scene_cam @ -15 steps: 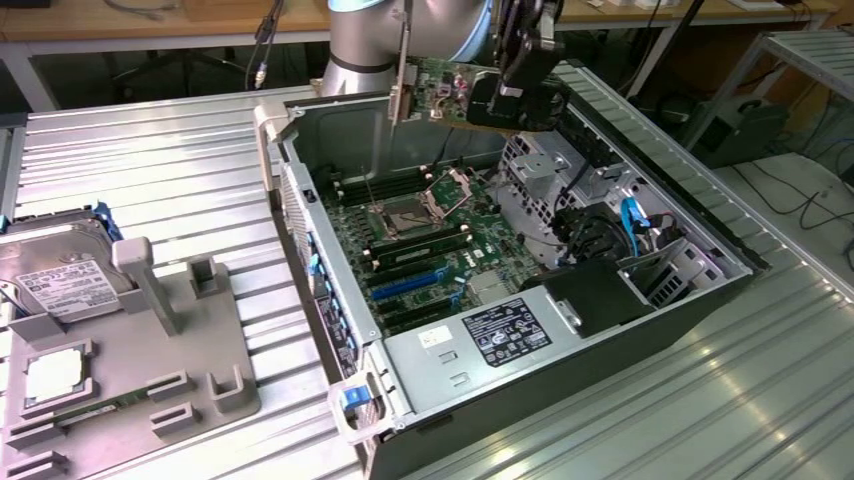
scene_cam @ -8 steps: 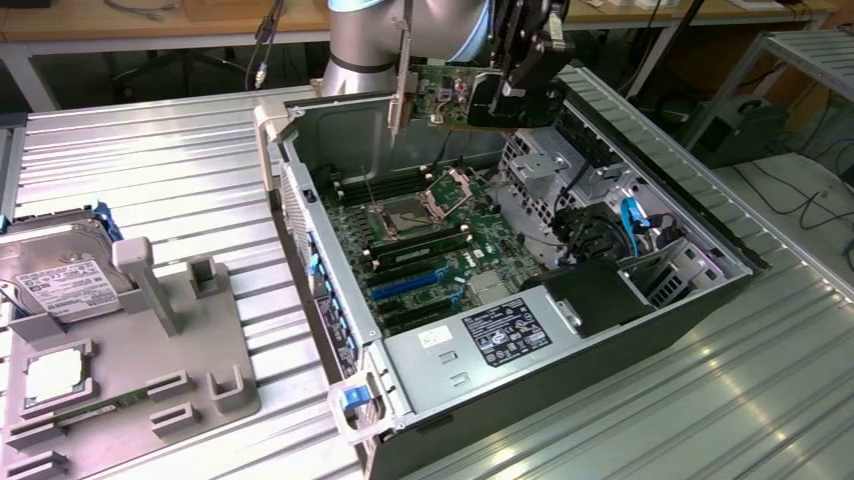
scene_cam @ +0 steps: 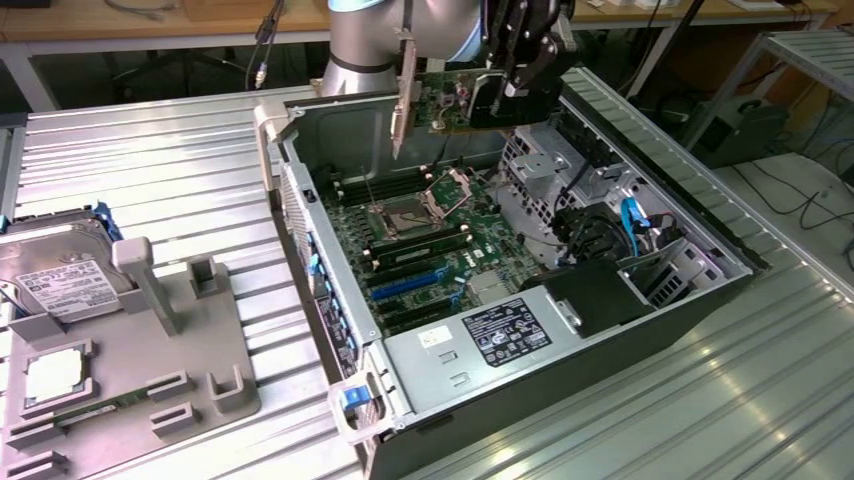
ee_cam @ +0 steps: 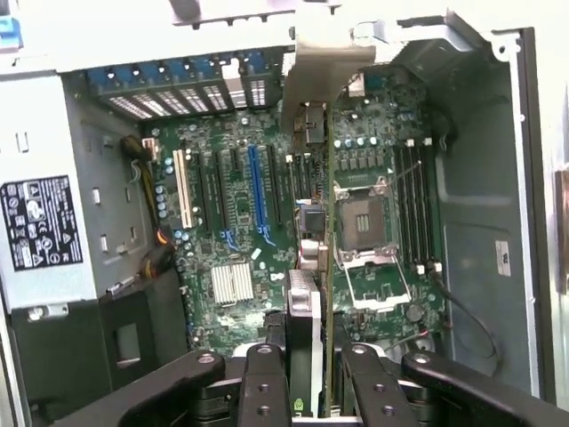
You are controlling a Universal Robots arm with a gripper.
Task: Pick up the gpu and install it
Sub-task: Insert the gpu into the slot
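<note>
Currently the gripper (scene_cam: 505,98) is clenching the gpu (scene_cam: 434,100) above the motherboard (scene_cam: 441,245), seemingly off line with its blue slot (ee_cam: 258,191), risking bent contacts.

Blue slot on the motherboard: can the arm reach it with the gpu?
Probably yes. The case side is open, nothing covers the blue slot, and the claw holds the gpu above the motherboard.

Exterior view: set high and well back, looking down at a slant across the ribbed table (scene_cam: 174,150) onto the open computer case (scene_cam: 300,170), with the arm (scene_cam: 367,40) at twelve o'clock. Wrist view: mounted just behind the gripper (ee_cam: 313,374), facing straight down into the case from close in. Shared by both: the motherboard (scene_cam: 441,250), its CPU socket (scene_cam: 400,215), and the gripped gpu (scene_cam: 447,100).
</note>
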